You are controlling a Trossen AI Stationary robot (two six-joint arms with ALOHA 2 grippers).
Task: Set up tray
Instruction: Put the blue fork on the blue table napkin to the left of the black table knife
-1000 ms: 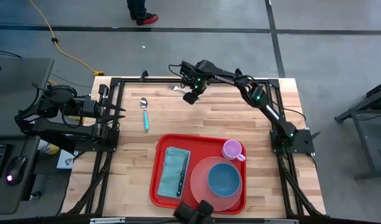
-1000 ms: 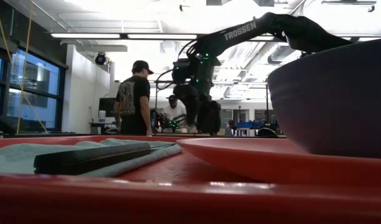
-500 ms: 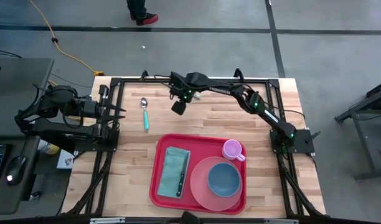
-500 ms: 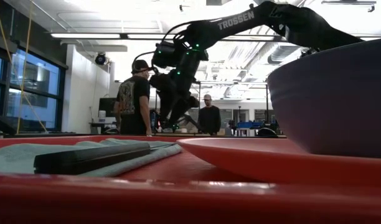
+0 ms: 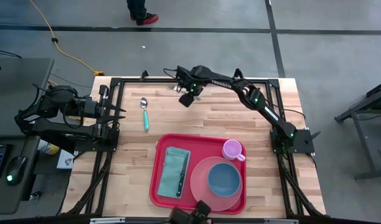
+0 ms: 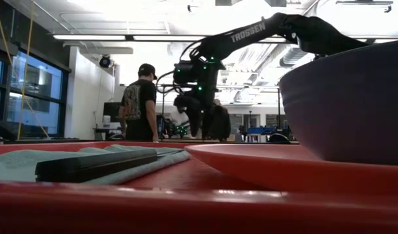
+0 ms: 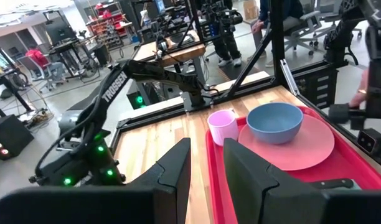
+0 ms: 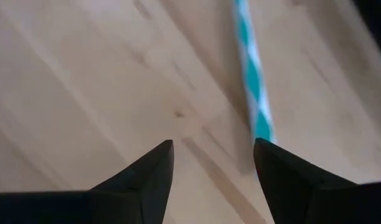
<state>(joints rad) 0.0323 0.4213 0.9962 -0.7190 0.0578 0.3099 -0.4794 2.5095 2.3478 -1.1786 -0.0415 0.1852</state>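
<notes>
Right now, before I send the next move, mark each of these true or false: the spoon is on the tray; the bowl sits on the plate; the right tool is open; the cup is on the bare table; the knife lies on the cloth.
1. The spoon is on the tray. False: it lies on the table, off the tray.
2. The bowl sits on the plate. True.
3. The right tool is open. True.
4. The cup is on the bare table. False: it stands on the tray.
5. The knife lies on the cloth. True.

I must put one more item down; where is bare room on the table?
Bare wood lies between the spoon and the right end effector, and left of the tray. The tray is crowded with napkin, knife, plate, bowl, cup.
</notes>
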